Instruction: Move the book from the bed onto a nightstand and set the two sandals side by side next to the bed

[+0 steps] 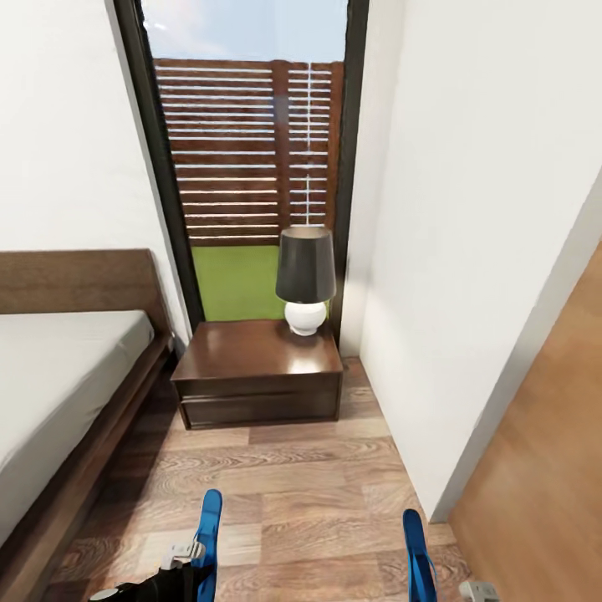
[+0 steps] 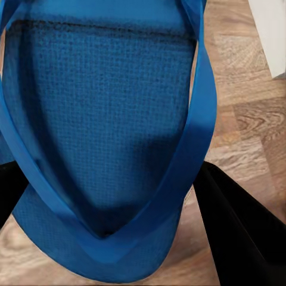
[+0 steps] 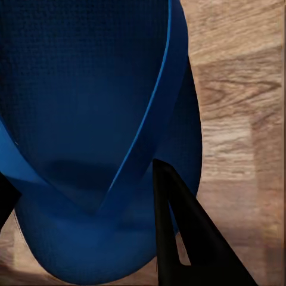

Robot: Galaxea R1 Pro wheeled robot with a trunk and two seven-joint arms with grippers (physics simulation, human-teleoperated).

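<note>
**Both sandals in hand, bedside floor ahead**

Nearest the head camera, at about seven o'clock, the left sandal (image 1: 209,535) stands on edge in the left gripper (image 1: 186,558). The left wrist view has its blue strap and textured sole (image 2: 107,119) close up, with dark fingers (image 2: 238,232) pressed to either side, closed on it. At nine o'clock lies the bed (image 1: 58,368), its grey mattress bare where visible; the book is not to be seen. At twelve o'clock sits the nightstand (image 1: 251,359) with a lamp (image 1: 305,280) on it. At five o'clock, the right gripper (image 1: 435,581) likewise clamps the right sandal (image 1: 416,552), a finger (image 3: 185,238) across its sole.

Judging by this, the carrying step is under way; next, both sandals need lowering flat, side by side, onto the floor (image 1: 293,485) beside the bed frame.
</note>
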